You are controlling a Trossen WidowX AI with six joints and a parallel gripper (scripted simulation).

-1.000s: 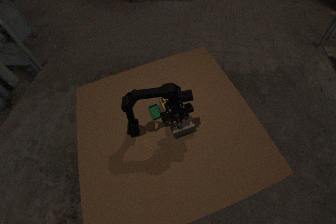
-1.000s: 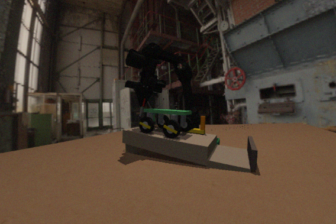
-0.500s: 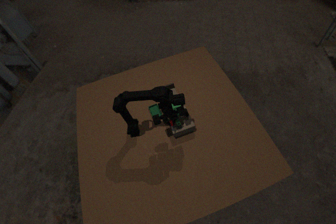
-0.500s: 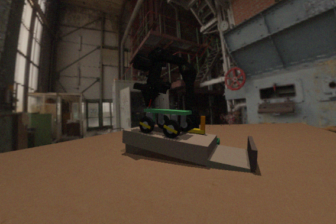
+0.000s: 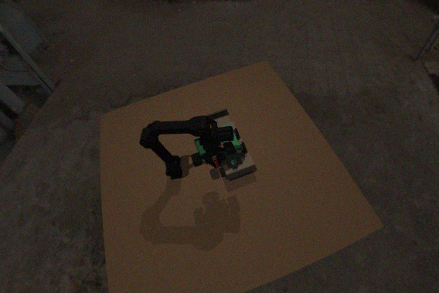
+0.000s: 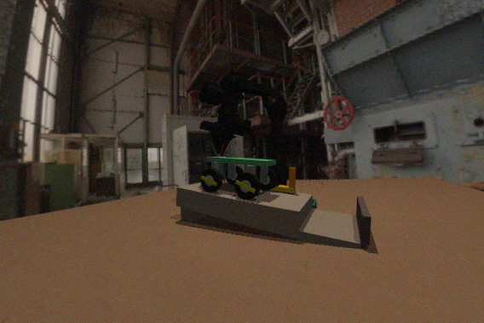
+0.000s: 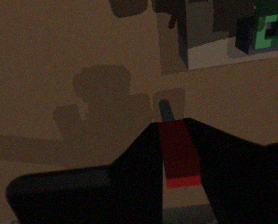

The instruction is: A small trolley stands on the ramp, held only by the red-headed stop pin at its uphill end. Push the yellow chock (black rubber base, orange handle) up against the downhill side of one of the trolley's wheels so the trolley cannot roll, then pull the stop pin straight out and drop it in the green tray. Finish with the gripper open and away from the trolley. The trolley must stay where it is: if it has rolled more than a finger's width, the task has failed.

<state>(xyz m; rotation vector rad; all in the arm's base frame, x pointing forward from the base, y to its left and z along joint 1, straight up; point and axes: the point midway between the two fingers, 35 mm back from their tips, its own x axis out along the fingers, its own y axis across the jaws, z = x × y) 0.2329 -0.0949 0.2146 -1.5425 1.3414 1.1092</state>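
Observation:
My gripper (image 5: 215, 161) (image 6: 221, 150) (image 7: 170, 127) is shut on the red-headed stop pin (image 5: 216, 165) (image 6: 221, 147) (image 7: 180, 152). The pin's grey shaft shows free below the fingers in the wrist view, over the table beside the ramp's uphill end, clear of the green pin holder (image 5: 233, 161) (image 7: 262, 40). The trolley (image 5: 236, 141) (image 6: 243, 160) stands on the ramp (image 5: 243, 174) (image 6: 239, 212) (image 7: 205, 59). The yellow chock (image 6: 285, 189) with its upright orange handle sits at the downhill side of the far downhill wheel, seemingly touching it. The green tray (image 5: 199, 146) is partly hidden by the arm.
A dark end board (image 5: 221, 113) (image 6: 363, 222) stands across the ramp's low end. The tray lies beside the ramp on the arm base's side; its edge (image 6: 314, 204) shows behind the ramp. The arm reaches over the tray and trolley.

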